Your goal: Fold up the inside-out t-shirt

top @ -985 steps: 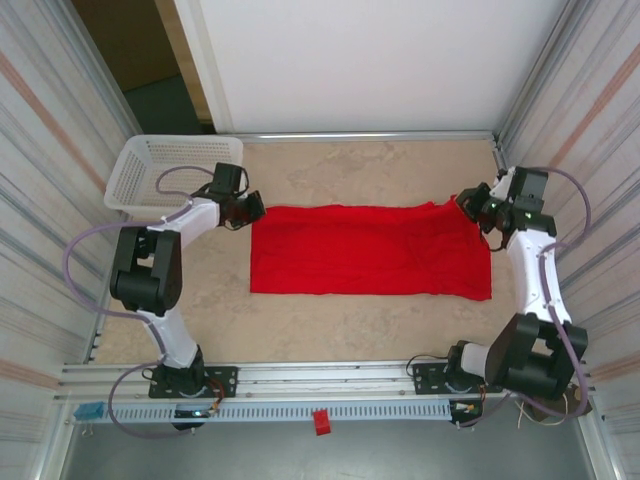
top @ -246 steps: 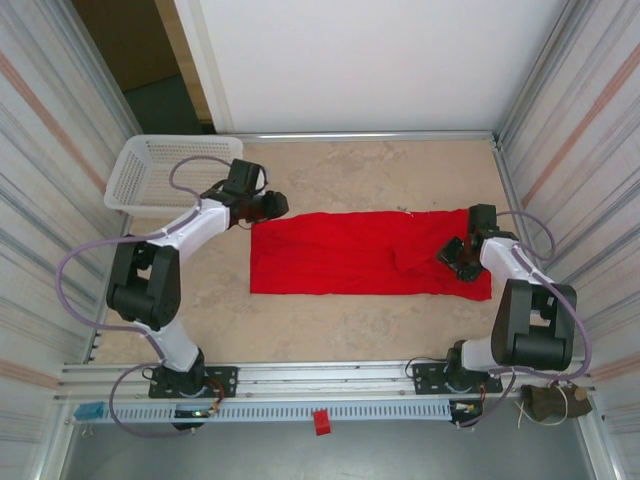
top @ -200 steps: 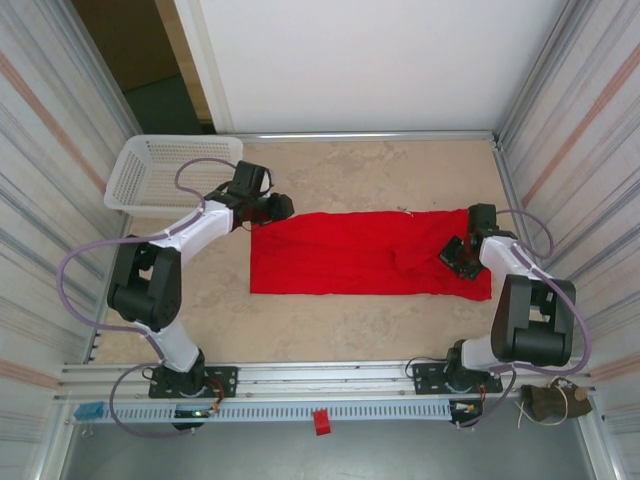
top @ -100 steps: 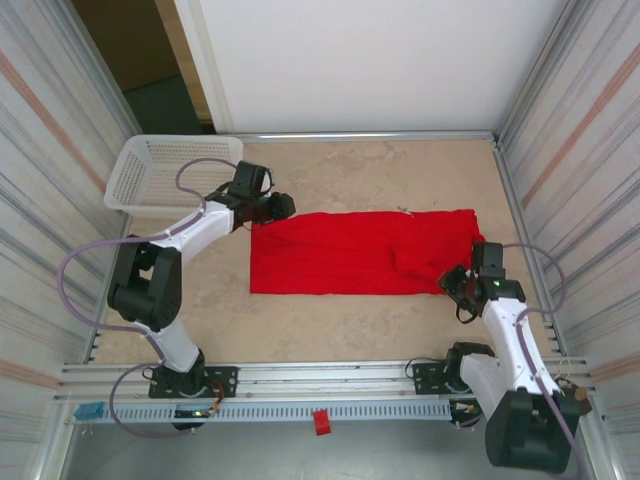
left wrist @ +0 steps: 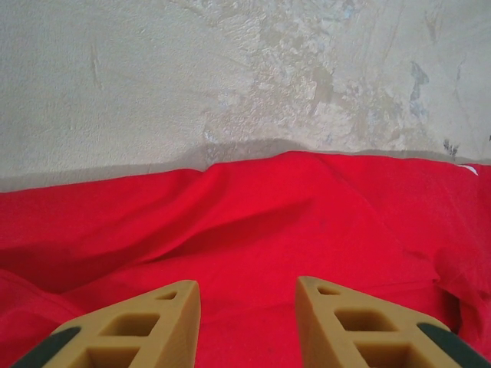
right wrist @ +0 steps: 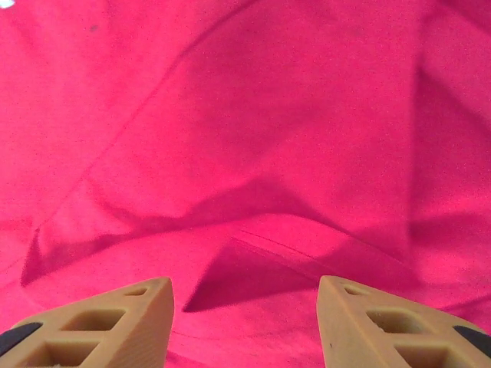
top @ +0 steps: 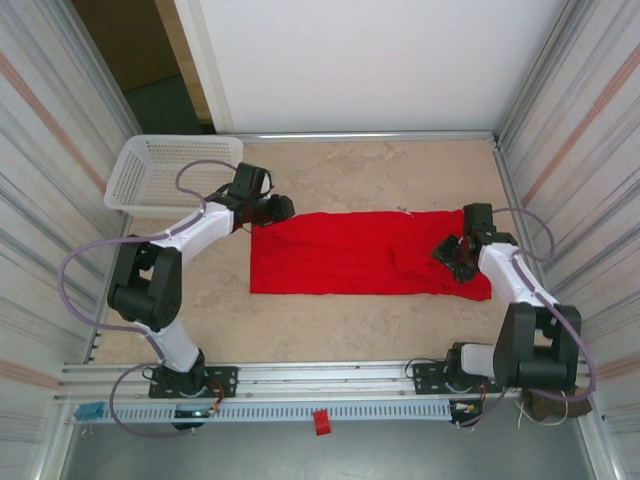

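The inside-out t-shirt (top: 360, 255) lies as a long red band across the middle of the table, fairly flat with a few creases. My left gripper (top: 283, 209) hovers at its far left corner, jaws open over the red cloth (left wrist: 253, 230) with nothing between its tan fingers (left wrist: 173, 307). My right gripper (top: 443, 252) is over the shirt's right end, open above a raised fold (right wrist: 291, 230), holding nothing.
A white mesh basket (top: 160, 172) stands at the far left corner, just behind my left arm. Bare stone tabletop (top: 370, 170) runs behind the shirt, and more of it in front (top: 330, 325). Striped curtains close in both sides.
My right gripper let go of the shirt's right end and opened; the arm swung toward the near edge, then came back over the cloth. The left arm rose a little and moved sideways, and its gripper opened.
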